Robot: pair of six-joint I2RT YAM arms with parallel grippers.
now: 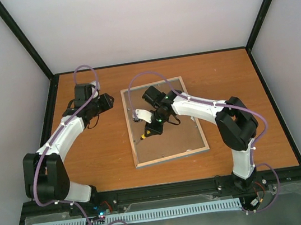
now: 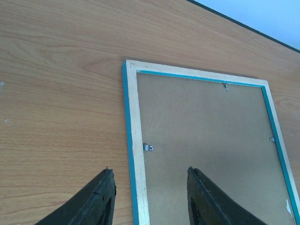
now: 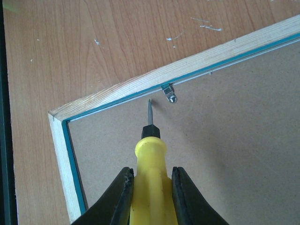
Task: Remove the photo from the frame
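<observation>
Step in hand: freeing retaining clips.
- frame lies face down mid-bench, brown backing board up. The photo is hidden beneath, not seen.
- Right fingers clamp yellow screwdriver; blade tip just short of clip near frame corner.
- Left fingers part-spread, empty, hovering above frame edge.
- Next move likely calls for tip eased under clip, clip turned off board – left wrist view shows 3 clips.
- Wood-grain bench, few white flecks; plain white walls, black posts.

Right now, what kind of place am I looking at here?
Probably a robot lab test cell, not a home: plain white walls framed by black posts box in a wooden table, and a left arm and a right arm are bolted at its near edge.
</observation>
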